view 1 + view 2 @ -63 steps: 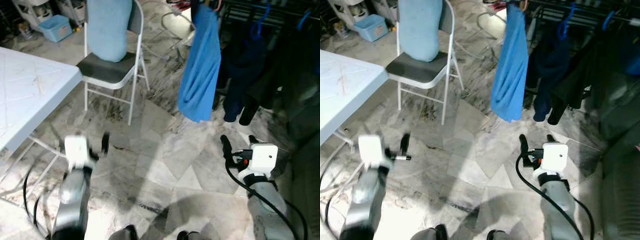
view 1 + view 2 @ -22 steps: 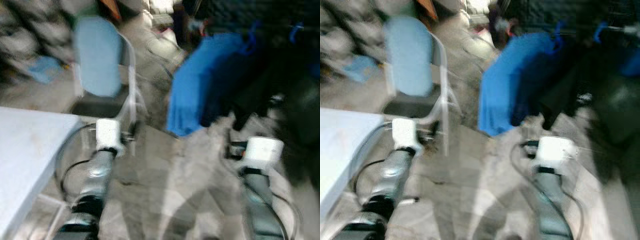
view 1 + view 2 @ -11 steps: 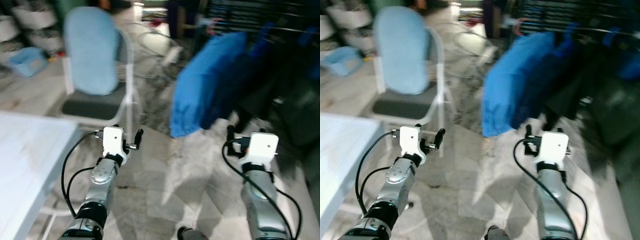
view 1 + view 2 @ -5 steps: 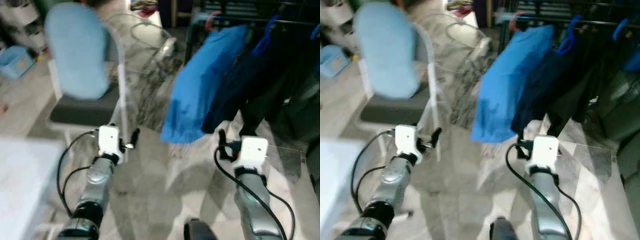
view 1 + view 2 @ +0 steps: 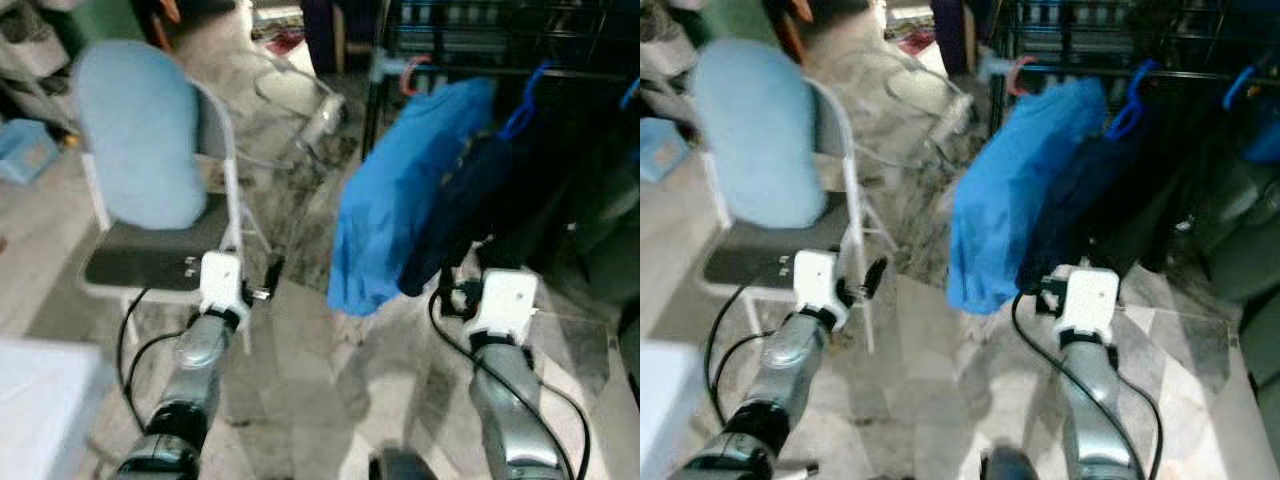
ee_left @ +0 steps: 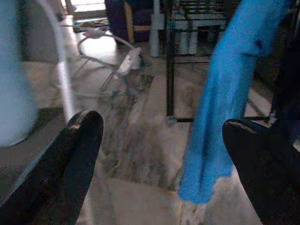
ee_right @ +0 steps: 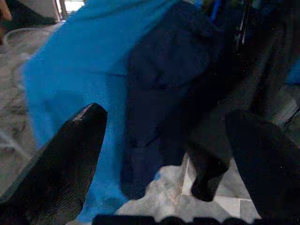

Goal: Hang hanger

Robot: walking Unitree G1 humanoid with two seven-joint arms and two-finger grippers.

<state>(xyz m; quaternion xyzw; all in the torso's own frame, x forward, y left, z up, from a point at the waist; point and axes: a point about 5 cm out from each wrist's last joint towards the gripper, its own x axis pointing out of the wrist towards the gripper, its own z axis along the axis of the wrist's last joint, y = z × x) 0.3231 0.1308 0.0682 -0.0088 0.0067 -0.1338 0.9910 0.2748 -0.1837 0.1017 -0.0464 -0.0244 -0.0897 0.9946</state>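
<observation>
I have both arms raised in front of me over the marble floor [image 5: 300, 400]. My left end effector [image 6: 159, 140] has its two black fingers [image 6: 79, 140] spread wide with nothing between them; through the gap I see floor, a black rack leg and the lower edge of the blue garment [image 5: 400, 200]. In the head views it sits just beside the front right leg of the white chair [image 5: 150, 250], whose back wears a pale blue cover [image 5: 135, 130].

My right end effector [image 7: 164, 140] is likewise spread wide and empty. Between its fingers I see the blue garment and next to it a navy garment [image 7: 159, 84], both close ahead, with darker clothes beyond. In the head views it is raised just below the hem of those clothes.

The clothes hang on a dark rack [image 5: 1140, 70] ahead and to my right. The blue garment hangs at the rack's left end on a pinkish hanger hook [image 5: 1020, 70]. A blue hanger [image 5: 1130, 100] hooks over the rail above the navy garment, and another blue hook [image 5: 1245, 85] shows further right along the rail. I hold no hanger in either end effector.

A corner of the white table [image 5: 40, 400] shows at lower left, and a blue bin [image 5: 25, 145] sits on the floor at far left behind the chair. The head views are a little soft.
</observation>
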